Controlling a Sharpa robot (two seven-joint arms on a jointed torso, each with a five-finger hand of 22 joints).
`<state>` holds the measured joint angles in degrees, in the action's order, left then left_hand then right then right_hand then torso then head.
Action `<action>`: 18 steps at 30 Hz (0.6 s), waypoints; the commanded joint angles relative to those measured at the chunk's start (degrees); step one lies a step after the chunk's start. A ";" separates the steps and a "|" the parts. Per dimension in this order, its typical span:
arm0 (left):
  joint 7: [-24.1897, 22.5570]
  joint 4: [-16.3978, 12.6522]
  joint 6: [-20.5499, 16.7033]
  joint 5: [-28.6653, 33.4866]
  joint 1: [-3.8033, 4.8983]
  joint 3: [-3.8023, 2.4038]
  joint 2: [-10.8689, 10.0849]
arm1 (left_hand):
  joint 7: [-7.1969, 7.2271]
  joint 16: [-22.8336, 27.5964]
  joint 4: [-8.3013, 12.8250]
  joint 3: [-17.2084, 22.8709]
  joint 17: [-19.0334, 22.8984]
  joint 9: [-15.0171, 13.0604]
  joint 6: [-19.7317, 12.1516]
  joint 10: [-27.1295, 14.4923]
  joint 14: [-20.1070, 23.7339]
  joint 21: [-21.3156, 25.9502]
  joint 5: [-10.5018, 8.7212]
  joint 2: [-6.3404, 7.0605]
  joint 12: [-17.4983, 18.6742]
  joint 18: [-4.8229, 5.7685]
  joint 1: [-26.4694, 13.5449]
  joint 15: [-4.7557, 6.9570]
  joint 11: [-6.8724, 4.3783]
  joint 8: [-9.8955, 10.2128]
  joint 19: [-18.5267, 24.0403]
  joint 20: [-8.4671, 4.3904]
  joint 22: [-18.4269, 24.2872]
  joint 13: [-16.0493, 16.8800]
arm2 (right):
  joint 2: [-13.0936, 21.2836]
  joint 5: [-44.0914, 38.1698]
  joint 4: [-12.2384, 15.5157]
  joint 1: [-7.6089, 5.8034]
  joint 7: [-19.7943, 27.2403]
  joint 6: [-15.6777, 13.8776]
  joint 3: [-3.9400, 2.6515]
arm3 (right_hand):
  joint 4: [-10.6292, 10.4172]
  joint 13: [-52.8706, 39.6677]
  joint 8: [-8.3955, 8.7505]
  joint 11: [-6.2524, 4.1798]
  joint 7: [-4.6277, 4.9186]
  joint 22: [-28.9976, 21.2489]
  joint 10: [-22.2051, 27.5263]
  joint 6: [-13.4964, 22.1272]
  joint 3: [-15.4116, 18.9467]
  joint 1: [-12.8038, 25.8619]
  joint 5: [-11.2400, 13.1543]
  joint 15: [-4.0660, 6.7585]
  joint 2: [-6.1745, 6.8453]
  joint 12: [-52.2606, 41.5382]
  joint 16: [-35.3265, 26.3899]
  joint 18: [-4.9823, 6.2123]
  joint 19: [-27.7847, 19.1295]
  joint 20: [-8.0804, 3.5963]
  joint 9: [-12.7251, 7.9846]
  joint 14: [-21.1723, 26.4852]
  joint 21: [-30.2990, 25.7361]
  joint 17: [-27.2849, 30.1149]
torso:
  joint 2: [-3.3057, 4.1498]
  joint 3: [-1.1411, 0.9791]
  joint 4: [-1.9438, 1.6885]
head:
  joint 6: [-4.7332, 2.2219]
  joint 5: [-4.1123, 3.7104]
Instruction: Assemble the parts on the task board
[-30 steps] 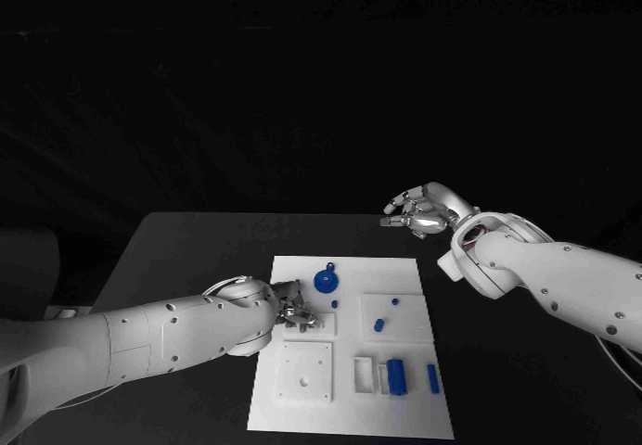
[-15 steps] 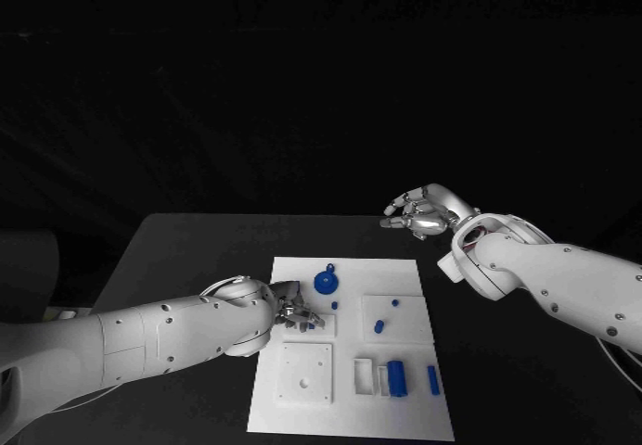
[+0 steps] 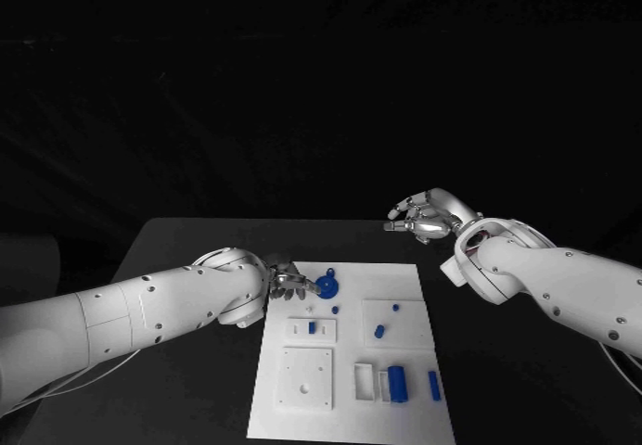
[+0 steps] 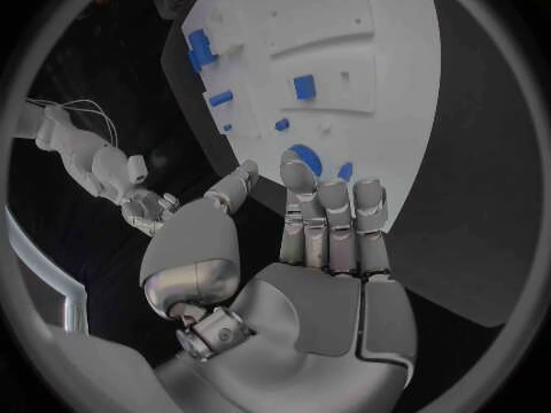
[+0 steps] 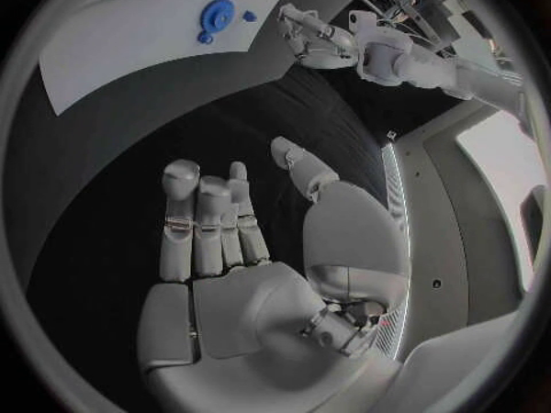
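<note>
- We are looking down at a black table (image 3: 187, 246) with the white task board (image 3: 402, 408) lying in its middle.
- We are holding our left hand (image 3: 287, 280) over the board's far left corner, fingers partly curled and close together, gripping nothing.
- We are keeping our right hand (image 3: 426, 213) raised beyond the board's far right corner, well apart from it, fingers loosely spread and gripping nothing.
- A round blue disc (image 3: 326, 281) is lying on the board just beside the left fingertips (image 4: 301, 167).
- A blue cylinder (image 3: 396, 377) is lying near the board's near edge, with a thin blue bar (image 3: 433, 384) just beside it.
- Smaller blue pieces (image 3: 378, 327) are sitting mid-board.
</note>
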<state>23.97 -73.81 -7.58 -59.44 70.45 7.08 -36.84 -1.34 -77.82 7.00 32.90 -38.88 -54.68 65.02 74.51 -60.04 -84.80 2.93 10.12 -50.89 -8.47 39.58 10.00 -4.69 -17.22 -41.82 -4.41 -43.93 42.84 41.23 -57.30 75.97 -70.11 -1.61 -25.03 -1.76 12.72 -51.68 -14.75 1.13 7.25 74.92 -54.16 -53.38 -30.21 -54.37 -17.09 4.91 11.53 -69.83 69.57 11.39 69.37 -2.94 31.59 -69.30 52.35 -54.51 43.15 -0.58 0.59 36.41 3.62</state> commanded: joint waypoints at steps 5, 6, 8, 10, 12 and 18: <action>-2.26 5.00 3.24 2.05 0.86 0.03 1.59 | -2.53 5.83 4.21 -0.45 3.16 2.41 -4.91 -5.50 4.57 4.94 -0.07 -2.29 6.50 3.50 2.80 -3.92 2.42 3.72 4.25 -6.97 2.31 -3.02 | -0.23 0.53 -0.94 0.02 0.46 0.75 -0.02 | -0.44 0.10 0.41 0.16 0.46 0.99 0.25 0.55 0.12 0.56 -0.27 0.05 0.05 -0.26 0.11 3.61 -0.03 -0.54 -0.04 0.36 -0.27 0.09 | 0.09 0.04 0.07 | -0.70 0.09; -2.30 5.76 3.21 1.42 0.89 0.03 1.89 | -2.56 5.98 4.30 -0.48 3.28 2.49 -4.91 -5.49 4.56 5.08 -0.07 -2.38 6.72 3.58 2.91 -4.06 2.45 3.76 4.25 -6.89 2.39 -3.14 | -0.23 0.54 -1.05 0.02 0.46 0.73 -0.02 | -0.44 0.10 0.42 0.16 0.46 0.99 0.25 0.56 0.12 0.57 -0.28 0.05 0.04 -0.26 0.11 3.61 -0.03 -0.54 -0.04 0.36 -0.27 0.09 | 0.10 0.05 0.08 | -0.73 0.10; -2.37 7.56 3.37 0.10 1.01 0.03 2.58 | -2.61 6.30 4.42 -0.52 3.51 2.63 -4.91 -5.56 4.60 5.32 -0.06 -2.50 7.14 3.69 3.08 -4.26 2.50 3.83 4.27 -6.77 2.53 -3.35 | -0.31 0.56 -1.24 0.02 0.46 0.76 -0.02 | -0.47 0.10 0.42 0.17 0.47 0.99 0.25 0.57 0.12 0.59 -0.28 0.04 0.03 -0.27 0.11 3.61 -0.03 -0.54 -0.05 0.36 -0.27 0.09 | 0.12 0.07 0.03 | -0.83 0.19; -2.37 9.89 3.94 -0.61 1.27 0.02 3.61 | -2.66 6.54 4.33 -0.66 3.71 2.77 -4.95 -5.51 4.57 5.52 -0.06 -2.44 7.48 3.79 2.97 -4.41 2.56 3.91 4.23 -6.65 2.66 -3.53 | -0.42 0.56 -1.33 0.02 0.45 0.78 -0.02 | -0.50 0.11 0.43 0.18 0.48 0.99 0.25 0.58 0.12 0.61 -0.30 0.03 0.02 -0.28 0.11 3.61 -0.02 -0.54 -0.05 0.36 -0.27 0.09 | 0.11 0.05 -0.03 | -0.90 0.28; -2.31 11.96 5.49 -1.12 1.39 0.02 4.56 | -2.70 6.69 4.02 -0.83 3.84 2.90 -4.99 -5.44 4.51 5.68 -0.07 -2.38 7.74 3.85 2.64 -4.52 2.60 3.98 4.17 -6.54 2.76 -3.65 | -0.54 0.56 -1.37 0.02 0.45 0.83 -0.02 | -0.52 0.12 0.44 0.19 0.49 0.99 0.25 0.59 0.12 0.61 -0.31 0.02 0.01 -0.28 0.12 3.61 -0.02 -0.54 -0.05 0.36 -0.27 0.09 | 0.11 0.04 -0.04 | -0.97 0.31; -2.49 16.76 8.46 -1.18 1.41 0.03 7.40 | -3.12 7.13 2.71 -1.34 4.18 3.75 -6.03 -5.72 4.78 6.20 -0.11 -2.25 8.69 3.95 1.07 -4.91 2.98 4.86 4.35 -6.20 3.00 -4.01 | -0.80 0.56 -1.36 0.02 0.44 0.86 -0.02 | -0.55 0.13 0.45 0.21 0.50 0.99 0.25 0.61 0.11 0.60 -0.35 0.00 -0.02 -0.29 0.12 3.61 -0.02 -0.54 -0.05 0.36 -0.27 0.10 | 0.16 0.02 0.09 | -1.01 0.66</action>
<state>22.58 -58.01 -2.82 -59.68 71.86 7.11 -30.19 -4.48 -70.99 10.08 31.45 -34.75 -51.01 59.23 68.88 -55.21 -78.97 2.93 7.85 -42.43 -4.88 41.12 5.42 -1.85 -12.59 -37.78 -3.59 -40.99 38.89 40.53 -56.80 74.57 -70.11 -1.57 -24.95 -1.76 12.56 -51.64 -14.52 1.12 7.23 74.91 -54.16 -53.19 -30.05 -54.38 -17.09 4.90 11.53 -69.83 69.57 11.39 69.36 -3.21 31.59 -69.30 52.35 -54.51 43.28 -0.54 0.60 35.41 4.14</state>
